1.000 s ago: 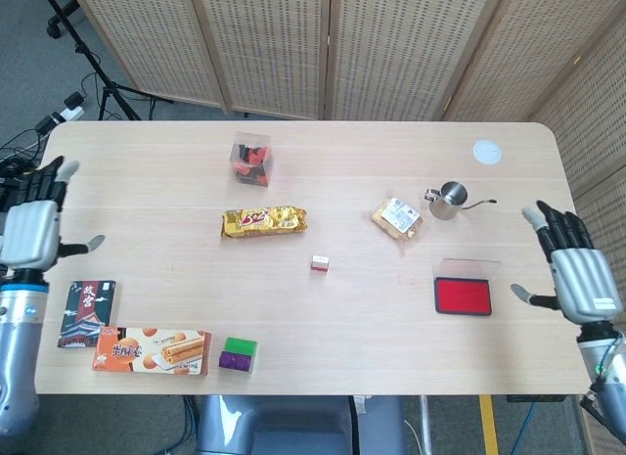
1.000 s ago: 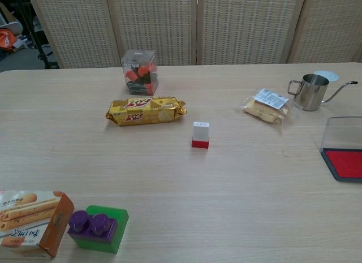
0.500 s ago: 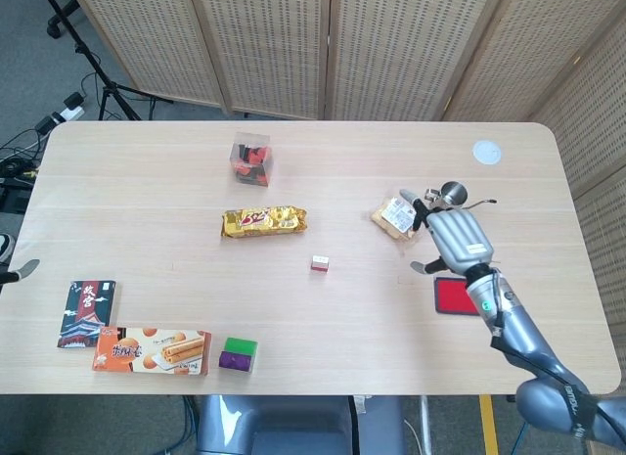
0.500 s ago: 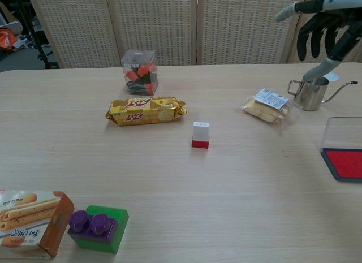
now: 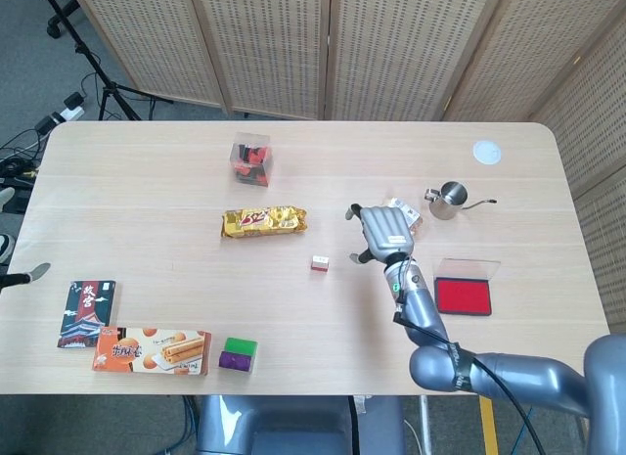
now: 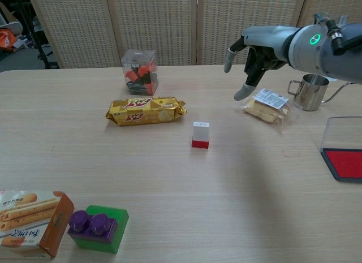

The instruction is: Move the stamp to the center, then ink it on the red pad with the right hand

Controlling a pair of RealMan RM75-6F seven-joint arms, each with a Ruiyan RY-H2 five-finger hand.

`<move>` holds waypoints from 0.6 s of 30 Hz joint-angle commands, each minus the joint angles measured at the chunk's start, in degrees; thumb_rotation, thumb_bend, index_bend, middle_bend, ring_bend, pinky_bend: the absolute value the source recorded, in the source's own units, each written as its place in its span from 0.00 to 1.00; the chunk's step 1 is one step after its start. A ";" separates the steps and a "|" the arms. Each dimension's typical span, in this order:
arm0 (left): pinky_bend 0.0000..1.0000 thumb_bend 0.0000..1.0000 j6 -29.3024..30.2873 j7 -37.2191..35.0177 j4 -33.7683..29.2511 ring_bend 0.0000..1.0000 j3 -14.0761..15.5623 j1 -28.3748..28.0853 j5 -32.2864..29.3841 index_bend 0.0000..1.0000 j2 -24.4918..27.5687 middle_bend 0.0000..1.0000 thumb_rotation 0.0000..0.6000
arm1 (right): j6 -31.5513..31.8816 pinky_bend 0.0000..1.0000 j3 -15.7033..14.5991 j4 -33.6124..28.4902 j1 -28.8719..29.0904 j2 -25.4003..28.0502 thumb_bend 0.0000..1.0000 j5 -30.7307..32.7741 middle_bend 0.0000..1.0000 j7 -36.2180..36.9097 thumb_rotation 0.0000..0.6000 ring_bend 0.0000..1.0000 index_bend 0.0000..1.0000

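1. While its fingers (image 6: 240,94) hang spread and hold nothing, the right hand (image 5: 385,234) hovers above the table (image 5: 147,171), just right of the stamp (image 5: 319,263).
2. The stamp stands upright near the table's centre, long axis vertical, white body above and red base on the wood, apart from the hand.
3. The red pad (image 5: 463,296) lies open farther right, its clear lid raised behind it.
4. Only a fingertip of the left hand (image 5: 29,274) shows at the left edge; its state cannot be told.

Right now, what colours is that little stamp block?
The stamp is white on top with a red base, clearest in the chest view.
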 commanded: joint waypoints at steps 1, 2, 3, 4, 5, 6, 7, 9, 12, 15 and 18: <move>0.00 0.04 -1.44 -0.30 0.08 0.00 -0.19 -0.34 -0.35 0.00 0.42 0.00 1.00 | 2.89 1.00 -0.68 3.72 2.06 -4.70 0.10 2.79 0.96 -3.03 1.00 1.00 0.39; 0.00 0.04 -1.59 -0.33 0.09 0.00 -0.23 -0.34 -0.32 0.00 0.48 0.00 1.00 | 3.12 1.00 -0.72 4.39 2.22 -5.47 0.12 3.09 0.96 -3.29 1.00 1.00 0.40; 0.00 0.04 -1.63 -0.33 0.09 0.00 -0.26 -0.33 -0.30 0.00 0.50 0.00 1.00 | 3.18 1.00 -0.75 4.81 2.30 -5.92 0.14 3.22 0.96 -3.41 1.00 1.00 0.40; 0.00 0.04 -1.69 -0.34 0.07 0.00 -0.30 -0.31 -0.26 0.00 0.51 0.00 1.00 | 3.21 1.00 -0.76 5.34 2.37 -6.52 0.15 3.43 0.96 -3.51 1.00 1.00 0.41; 0.00 0.04 -1.75 -0.36 0.06 0.00 -0.32 -0.28 -0.21 0.00 0.51 0.00 1.00 | 3.24 1.00 -0.72 5.74 2.42 -7.05 0.16 3.64 0.96 -3.55 1.00 1.00 0.41; 0.00 0.04 -1.82 -0.32 0.04 0.00 -0.36 -0.26 -0.13 0.00 0.50 0.00 1.00 | 3.25 1.00 -0.62 6.20 2.46 -7.68 0.16 3.79 0.96 -3.54 1.00 1.00 0.41; 0.00 0.04 -1.86 -0.29 0.03 0.00 -0.38 -0.26 -0.07 0.00 0.47 0.00 1.00 | 3.29 1.00 -0.57 6.48 2.46 -8.14 0.16 3.72 0.96 -3.44 1.00 1.00 0.41; 0.00 0.04 -2.02 -0.27 0.01 0.00 -0.42 -0.26 0.13 0.00 0.39 0.00 1.00 | 3.51 1.00 -0.51 7.05 2.37 -9.26 0.17 3.38 0.96 -3.10 1.00 1.00 0.41; 0.00 0.04 -2.21 -0.11 -0.16 0.00 -0.41 -0.20 0.31 0.00 0.41 0.00 1.00 | 3.83 1.00 -0.53 7.86 2.35 -10.80 0.20 3.07 0.96 -3.12 1.00 1.00 0.41; 0.00 0.04 -2.27 -0.15 -0.36 0.00 -0.39 -0.07 0.61 0.00 0.49 0.00 1.00 | 3.92 1.00 -0.43 9.03 2.38 -12.13 0.24 3.07 0.96 -3.28 1.00 1.00 0.41; 0.00 0.04 -2.35 -0.14 -0.38 0.00 -0.45 -0.02 0.78 0.00 0.47 0.00 1.00 | 3.66 1.00 -0.17 10.37 2.30 -13.31 0.26 2.98 0.96 -3.15 1.00 1.00 0.41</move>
